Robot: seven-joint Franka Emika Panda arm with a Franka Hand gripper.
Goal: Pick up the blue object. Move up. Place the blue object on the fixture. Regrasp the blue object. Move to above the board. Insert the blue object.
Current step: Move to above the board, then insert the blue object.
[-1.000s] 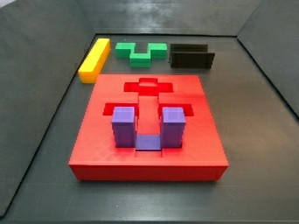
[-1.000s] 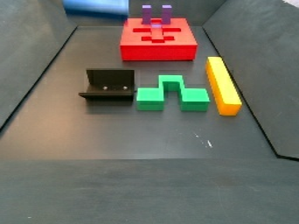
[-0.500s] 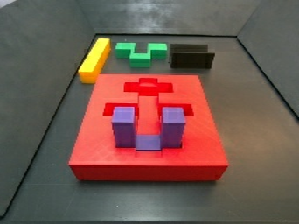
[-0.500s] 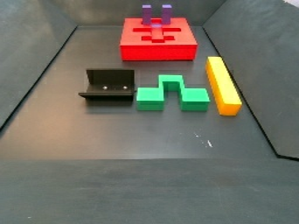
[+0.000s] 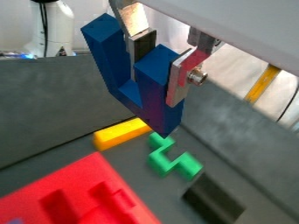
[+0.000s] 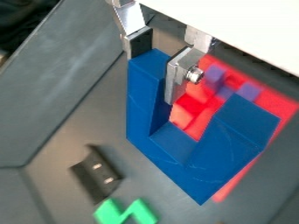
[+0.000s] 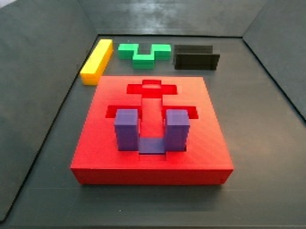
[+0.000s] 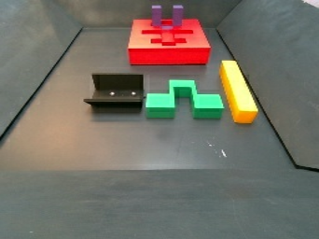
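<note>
My gripper is shut on the blue object, a dark royal-blue U-shaped block, gripping one of its prongs between the silver fingers. Both wrist views show the hold, gripper on blue object, hanging high over the floor. The red board lies below, also seen as board and board. The black fixture stands past the board, fixture, fixture. Neither gripper nor blue object shows in either side view.
A violet-purple U-shaped block stands in the board, purple block. A green notched block, green block, and a yellow bar, yellow bar, lie beside the fixture. Dark walls ring the floor.
A blue shape at the top edge of a side view one second ago has gone out of view. Pieces on the floor have not moved.
</note>
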